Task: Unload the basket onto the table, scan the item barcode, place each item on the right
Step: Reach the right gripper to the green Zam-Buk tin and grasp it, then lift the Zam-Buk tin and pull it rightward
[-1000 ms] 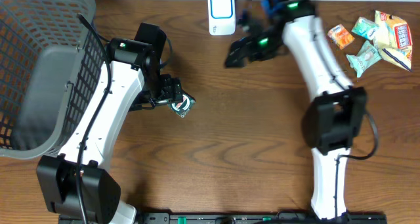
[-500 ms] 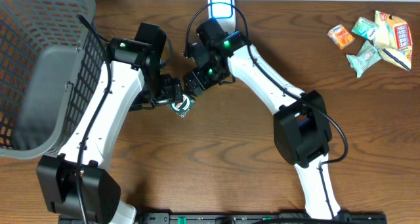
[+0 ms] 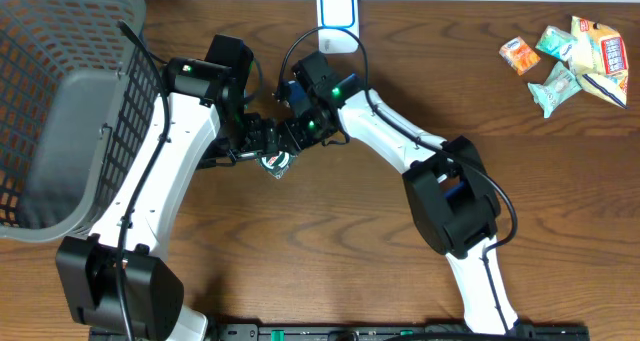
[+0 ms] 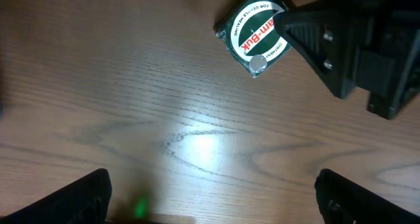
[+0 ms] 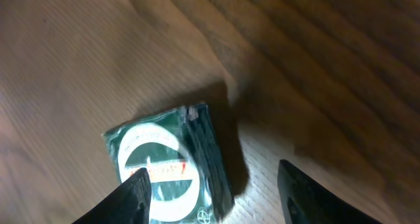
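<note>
Dark green square packet (image 5: 167,161), white-ringed label up, on wooden counter (image 4: 131,86). Right claw (image 5: 213,175): apart, reaching for it, likely for lifting to scan. Left claw (image 4: 213,178): apart, empty.

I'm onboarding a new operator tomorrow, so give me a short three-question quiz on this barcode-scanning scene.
1. True or false: the left end effector is holding the green packet.
2. What stands at the far edge of the table, top centre of the overhead view? A. a white scanner B. a mug C. a bottle
3. Fill in: the gray basket sits on the robot's ___ side.
Key: 1 false, it is open and empty, and the packet lies on the wood; 2 A; 3 left.
</note>
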`<state>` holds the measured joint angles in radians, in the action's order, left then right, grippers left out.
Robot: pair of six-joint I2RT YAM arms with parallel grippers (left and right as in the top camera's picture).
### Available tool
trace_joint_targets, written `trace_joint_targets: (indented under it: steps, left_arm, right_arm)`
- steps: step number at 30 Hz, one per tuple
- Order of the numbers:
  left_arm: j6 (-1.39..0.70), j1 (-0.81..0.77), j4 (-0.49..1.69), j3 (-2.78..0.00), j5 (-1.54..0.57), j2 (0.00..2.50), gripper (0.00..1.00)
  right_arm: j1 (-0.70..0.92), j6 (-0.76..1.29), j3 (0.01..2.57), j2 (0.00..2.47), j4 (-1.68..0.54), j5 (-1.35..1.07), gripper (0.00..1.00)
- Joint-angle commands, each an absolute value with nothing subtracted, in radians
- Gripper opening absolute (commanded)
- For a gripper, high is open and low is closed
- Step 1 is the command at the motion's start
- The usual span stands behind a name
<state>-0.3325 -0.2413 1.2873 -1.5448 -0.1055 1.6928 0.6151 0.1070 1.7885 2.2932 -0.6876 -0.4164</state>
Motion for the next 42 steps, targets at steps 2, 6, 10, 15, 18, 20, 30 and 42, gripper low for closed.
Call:
trace_joint_targets:
  steps: [2, 6, 10, 15, 18, 20, 30, 42]
  left_arm:
    - [-0.326, -0.241, 1.294, -1.555, -0.104, 1.697, 0.98]
    - [-0.326, -0.241, 1.293, -1.555, -0.104, 1.697, 0.98]
    - [-0.326, -0.241, 1.294, -1.555, -0.104, 1.697, 0.98]
    - [-0.326, -0.241, 1.293, -1.555, -0.104, 1.697, 0.98]
    - [-0.326, -0.241, 1.294, -1.555, -0.104, 1.697, 0.98]
    - [-0.326, -0.241, 1.294, -1.555, -0.104, 1.697, 0.98]
    - [-0.326, -0.241, 1.294, -1.555, -0.104, 1.697, 0.98]
    - [-0.326, -0.241, 1.293, -1.555, -0.104, 1.697, 0.98]
  right_arm:
    - [0.633, 0.150, 1.730, 2.286, -0.620, -0.428, 0.55]
    - [0.634, 0.159, 1.704, 2.286, -0.602, -0.347, 0.56]
    - [0.626, 0.253, 1.704, 2.285, -0.648, -0.147, 0.55]
    - [0.593, 0.346, 1.708, 2.276, -0.755, 0.046, 0.51]
    - [0.557, 0.363, 1.708, 2.246, -0.831, 0.138, 0.50]
    - [0.540, 0.367, 1.708, 2.225, -0.862, 0.160, 0.50]
    - [0.493, 0.402, 1.708, 2.066, -0.894, 0.073, 0.53]
    - [0.552, 0.387, 1.706, 2.146, -0.808, 0.009, 0.99]
